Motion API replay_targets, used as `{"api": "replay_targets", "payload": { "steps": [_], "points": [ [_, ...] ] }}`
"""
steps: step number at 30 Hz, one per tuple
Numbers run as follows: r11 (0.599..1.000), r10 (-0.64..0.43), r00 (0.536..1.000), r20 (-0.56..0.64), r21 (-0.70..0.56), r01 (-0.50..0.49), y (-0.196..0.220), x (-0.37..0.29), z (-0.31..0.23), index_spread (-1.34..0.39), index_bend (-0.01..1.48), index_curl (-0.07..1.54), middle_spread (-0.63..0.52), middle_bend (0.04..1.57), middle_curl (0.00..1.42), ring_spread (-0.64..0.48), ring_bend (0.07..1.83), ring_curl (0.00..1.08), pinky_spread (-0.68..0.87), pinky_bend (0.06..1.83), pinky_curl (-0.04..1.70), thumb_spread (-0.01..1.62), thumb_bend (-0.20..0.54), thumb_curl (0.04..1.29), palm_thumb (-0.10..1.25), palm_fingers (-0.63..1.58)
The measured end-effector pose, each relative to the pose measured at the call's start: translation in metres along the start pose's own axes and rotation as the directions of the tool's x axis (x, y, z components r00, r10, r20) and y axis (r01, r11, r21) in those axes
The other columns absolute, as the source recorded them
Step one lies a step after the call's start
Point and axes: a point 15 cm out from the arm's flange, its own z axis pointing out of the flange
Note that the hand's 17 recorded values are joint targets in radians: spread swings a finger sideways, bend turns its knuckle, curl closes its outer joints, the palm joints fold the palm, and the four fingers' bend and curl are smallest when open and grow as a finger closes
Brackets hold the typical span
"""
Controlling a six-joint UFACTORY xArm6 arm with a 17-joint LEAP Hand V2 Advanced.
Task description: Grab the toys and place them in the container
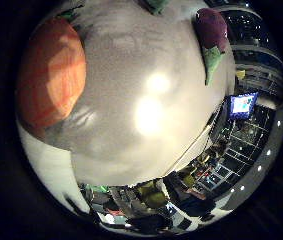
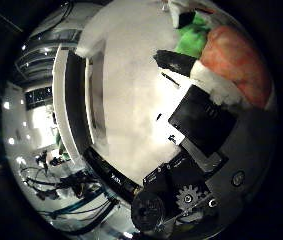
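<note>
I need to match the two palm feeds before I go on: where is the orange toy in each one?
Little finger side view: the orange toy lies on the grey table, close to the palm.
Thumb side view: it shows beside the hand, against its black and white parts.
Shared landmark: the grey table top.

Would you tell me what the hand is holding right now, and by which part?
The hand seems to grip the orange toy with its fingertips by one end, though the contact is partly hidden.
</note>
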Motion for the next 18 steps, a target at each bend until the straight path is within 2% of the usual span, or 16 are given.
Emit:
{"api": "replay_targets", "payload": {
  "steps": [1,5,9,12,18],
  "points": [
    [1.0,0.001,1.0,-0.004,0.009,-0.001,-0.001,0.001,-0.005,-0.32,0.88,0.59,-0.14,1.02,0.62,-0.19,1.15,0.54,-0.33,1.08,0.52,0.97,-0.021,0.41,0.85,1.42],
    [0.996,0.009,0.999,-0.039,0.085,-0.006,-0.008,0.007,-0.051,-0.26,1.03,0.65,-0.11,1.15,0.65,-0.18,1.26,0.57,-0.28,1.18,0.6,0.97,-0.016,0.42,0.89,1.32],
    [0.988,0.009,0.998,-0.067,0.154,0.001,-0.006,0.0,-0.102,-0.23,1.09,0.67,-0.1,1.21,0.65,-0.17,1.32,0.59,-0.25,1.24,0.66,0.96,-0.015,0.44,0.92,1.27],
    [0.991,-0.015,0.999,-0.052,0.129,0.022,0.008,-0.024,-0.127,-0.21,1.13,0.67,-0.09,1.25,0.65,-0.16,1.36,0.59,-0.22,1.25,0.7,0.96,-0.019,0.45,0.94,1.25],
    [0.981,-0.118,0.993,-0.012,0.152,0.119,0.031,-0.111,-0.198,-0.2,1.16,0.66,-0.09,1.29,0.63,-0.16,1.39,0.58,-0.21,1.24,0.78,0.97,-0.021,0.46,0.94,1.22]
  ]
}}
